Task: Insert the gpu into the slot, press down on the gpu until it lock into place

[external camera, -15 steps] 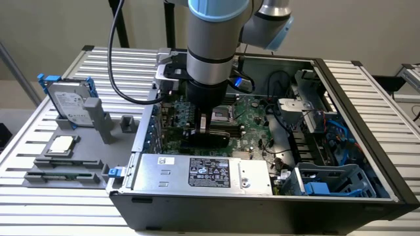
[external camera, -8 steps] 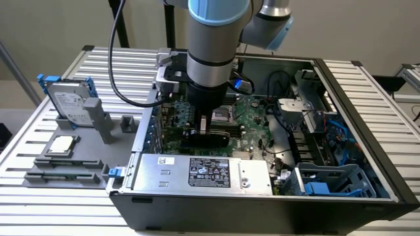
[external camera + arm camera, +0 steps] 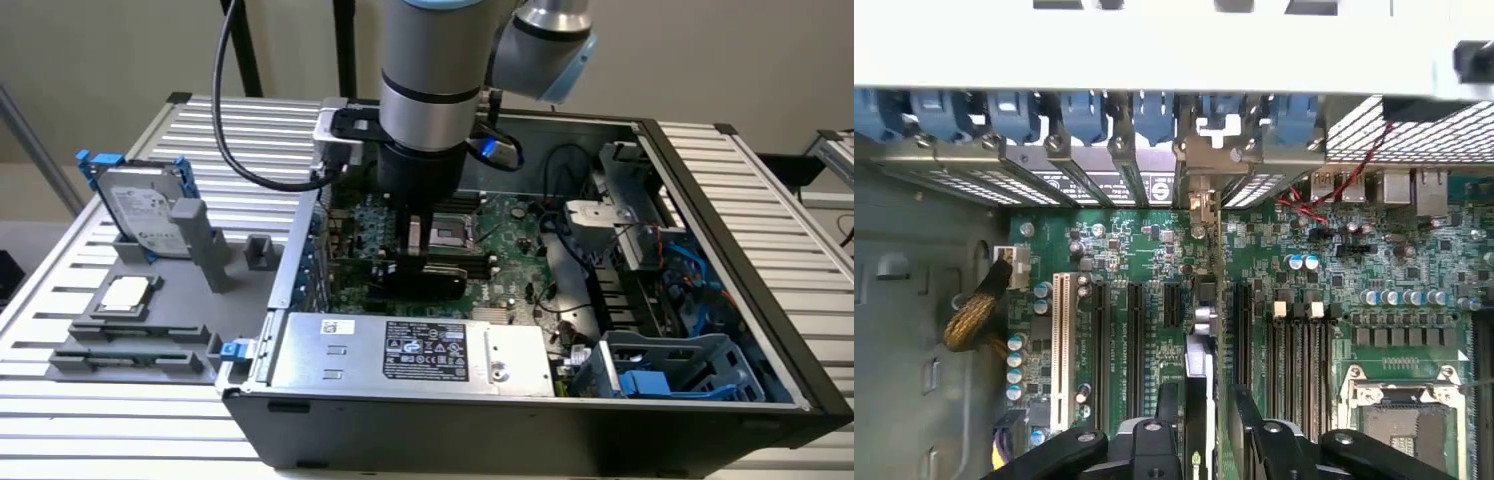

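While fingers [image 3: 1246, 432] straddle it, gpu [image 3: 441, 278] upright (edge-on)

Exterior view looks obliquely down, mid-distance, on the open black metal computer case [image 3: 534, 435]; wrist view, close overhead, shares its green motherboard [image 3: 514, 235] [image 3: 1144, 250], at the case's nine o'clock.

The arm [image 3: 427, 80] reaches down into the open case [image 3: 534, 430]. Its gripper [image 3: 422, 255] is at the gpu [image 3: 434, 280], which stands on the motherboard [image 3: 514, 240] inside the case. A hard drive [image 3: 134, 210] sits outside the case, on the exterior view's left.
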`<action>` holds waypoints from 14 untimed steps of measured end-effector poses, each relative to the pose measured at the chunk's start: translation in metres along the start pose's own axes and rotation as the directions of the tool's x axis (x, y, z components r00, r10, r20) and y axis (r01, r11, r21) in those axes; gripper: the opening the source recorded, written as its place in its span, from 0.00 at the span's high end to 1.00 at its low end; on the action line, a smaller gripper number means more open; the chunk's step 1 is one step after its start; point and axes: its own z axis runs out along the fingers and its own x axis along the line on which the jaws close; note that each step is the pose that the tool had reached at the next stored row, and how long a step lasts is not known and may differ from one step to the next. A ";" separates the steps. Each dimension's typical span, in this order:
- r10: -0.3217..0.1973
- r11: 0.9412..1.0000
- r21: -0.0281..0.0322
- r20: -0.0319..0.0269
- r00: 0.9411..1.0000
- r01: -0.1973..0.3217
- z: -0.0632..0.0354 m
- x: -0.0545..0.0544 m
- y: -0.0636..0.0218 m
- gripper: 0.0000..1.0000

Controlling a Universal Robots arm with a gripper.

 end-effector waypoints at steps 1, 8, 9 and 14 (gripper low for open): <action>0.000 1.000 0.000 0.000 1.000 0.000 -0.0040 0.000 0.0002 0.66; -0.001 1.000 0.000 0.000 1.000 0.001 -0.0166 -0.001 0.0030 0.87; -0.001 1.000 0.000 0.000 1.000 0.001 -0.0166 -0.002 0.0039 0.89; -0.002 1.000 0.002 0.000 1.000 0.002 -0.0140 -0.005 0.0104 0.89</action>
